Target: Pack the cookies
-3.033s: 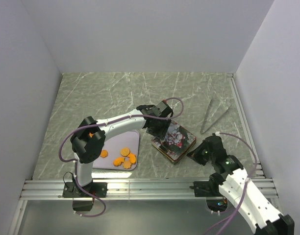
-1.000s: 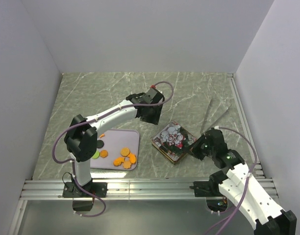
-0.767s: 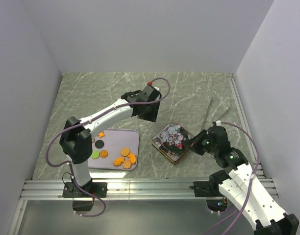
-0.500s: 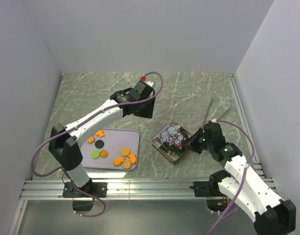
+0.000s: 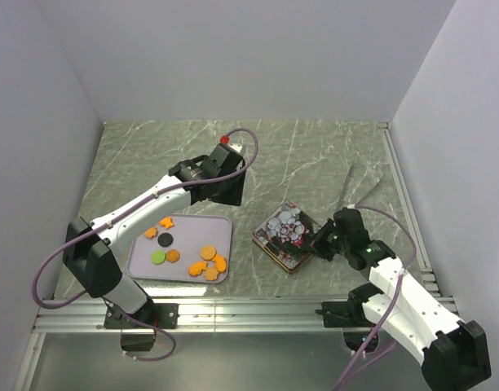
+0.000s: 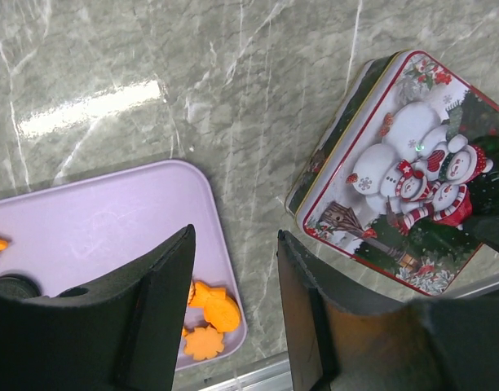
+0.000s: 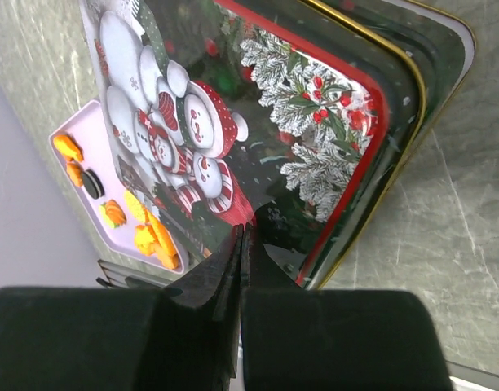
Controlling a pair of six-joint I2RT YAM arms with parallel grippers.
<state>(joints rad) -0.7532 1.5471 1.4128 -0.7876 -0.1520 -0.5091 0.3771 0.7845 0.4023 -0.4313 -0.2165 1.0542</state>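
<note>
The cookies (image 5: 207,261) lie on a lilac tray (image 5: 188,230): orange rounds and flower shapes, a black disc (image 5: 164,239) and a green disc (image 5: 157,257). A closed square tin with a snowman lid (image 5: 287,234) sits right of the tray. My left gripper (image 5: 223,186) is open and empty, hovering behind the tray's far right corner; in the left wrist view (image 6: 235,236) it looks down on the tray (image 6: 94,224), orange cookies (image 6: 209,308) and the tin (image 6: 400,175). My right gripper (image 5: 320,240) is shut, its tips (image 7: 245,232) against the tin's lid (image 7: 233,122) near its right edge.
Metal tongs (image 5: 351,191) lie on the marble table behind and right of the tin. White walls close in the left, back and right sides. A metal rail (image 5: 249,309) runs along the near edge.
My left gripper has pulled away from the tin, back and to the left, uncovering more of the tray's cookies. My right gripper has moved back and slightly left up to the tin's right edge.
</note>
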